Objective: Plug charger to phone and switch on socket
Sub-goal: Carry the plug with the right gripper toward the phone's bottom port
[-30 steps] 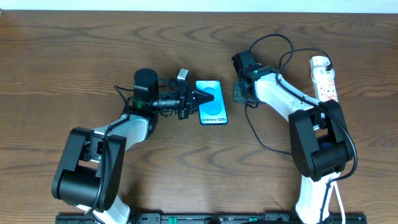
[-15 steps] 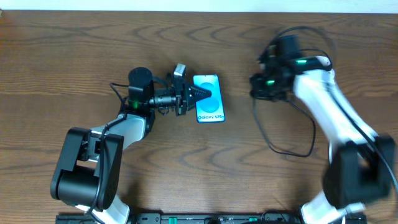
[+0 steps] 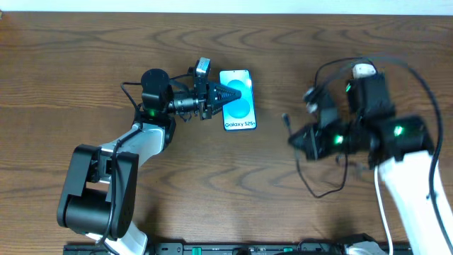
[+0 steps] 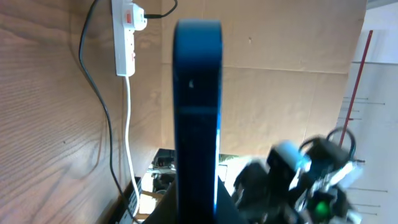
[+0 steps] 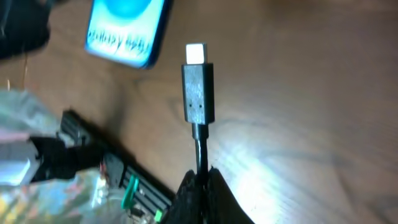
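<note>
The left gripper (image 3: 225, 95) is seen clenched on the left long edge of the phone (image 3: 238, 109), whose blue screen is turned up toward the overhead camera; in the left wrist view the phone (image 4: 198, 106) is shown edge-on as a dark upright slab, and it is held well above the wooden table (image 3: 71, 57). The right gripper (image 5: 200, 182) is closed on the thin black cable of the charger (image 5: 199, 93) a little behind the plug, so that the plug tip is pointed away from the fingers, with the phone (image 5: 127, 30) lying well apart from it at the upper left of the right wrist view. The socket (image 4: 124, 37) is seen with its white cord at the far side of the table, and in the overhead view it is largely hidden beneath the right arm. Compared with half a second ago, the right arm has been raised, carrying the plug farther from the phone, while the phone has been shifted only slightly. One phone, one charger, one socket and two grippers are counted.
</note>
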Controlling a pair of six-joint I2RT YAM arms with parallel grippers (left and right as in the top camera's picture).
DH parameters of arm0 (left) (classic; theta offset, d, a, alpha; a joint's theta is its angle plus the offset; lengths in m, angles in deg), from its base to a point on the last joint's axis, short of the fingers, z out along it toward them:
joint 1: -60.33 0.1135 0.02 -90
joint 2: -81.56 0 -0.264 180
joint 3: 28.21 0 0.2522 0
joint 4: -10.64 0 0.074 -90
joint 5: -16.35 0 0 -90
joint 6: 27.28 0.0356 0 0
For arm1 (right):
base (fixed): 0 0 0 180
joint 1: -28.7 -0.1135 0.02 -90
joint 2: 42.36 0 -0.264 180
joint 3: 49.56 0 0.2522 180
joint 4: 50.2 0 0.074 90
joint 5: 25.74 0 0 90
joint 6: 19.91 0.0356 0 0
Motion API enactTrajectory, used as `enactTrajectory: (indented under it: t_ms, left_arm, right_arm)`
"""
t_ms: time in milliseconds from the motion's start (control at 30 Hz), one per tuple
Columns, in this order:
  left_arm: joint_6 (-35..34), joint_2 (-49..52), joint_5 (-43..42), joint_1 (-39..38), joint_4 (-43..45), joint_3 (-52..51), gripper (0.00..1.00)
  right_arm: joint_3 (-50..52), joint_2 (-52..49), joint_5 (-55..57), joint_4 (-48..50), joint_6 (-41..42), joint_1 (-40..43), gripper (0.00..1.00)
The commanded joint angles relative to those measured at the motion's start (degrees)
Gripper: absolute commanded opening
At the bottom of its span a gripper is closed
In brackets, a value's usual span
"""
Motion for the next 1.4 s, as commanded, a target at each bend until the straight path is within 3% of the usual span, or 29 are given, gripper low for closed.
enactTrajectory:
  t_ms: [0, 233, 400, 767, 1367]
  left_arm:
    - [0.87, -0.79, 0.59, 0.02, 0.63, 1.79, 0.07]
    - [0.5, -0.79, 7.98, -1.7, 0.66, 1.77, 0.07]
    - [0.96, -0.79, 14.43, -4.7, 0.68, 1.77, 0.08]
    - [9.86, -0.79, 13.9, -5.29, 1.29, 1.77, 0.07]
    - [11.39, -0.79, 7.02, -4.02, 1.27, 1.73, 0.07]
  right_arm:
    - [6.69, 5.68, 3.91, 3.45, 10.8, -5.9, 0.01]
    - [17.35, 11.06, 10.86, 18.91, 25.86, -19.85, 0.01]
    - [18.93, 9.2, 17.66, 23.17, 29.16, -25.09, 0.01]
    - [17.55, 7.74, 17.4, 24.98, 31.26, -25.11, 0.01]
    - [16.24, 7.72, 18.36, 23.06, 29.53, -25.11, 0.01]
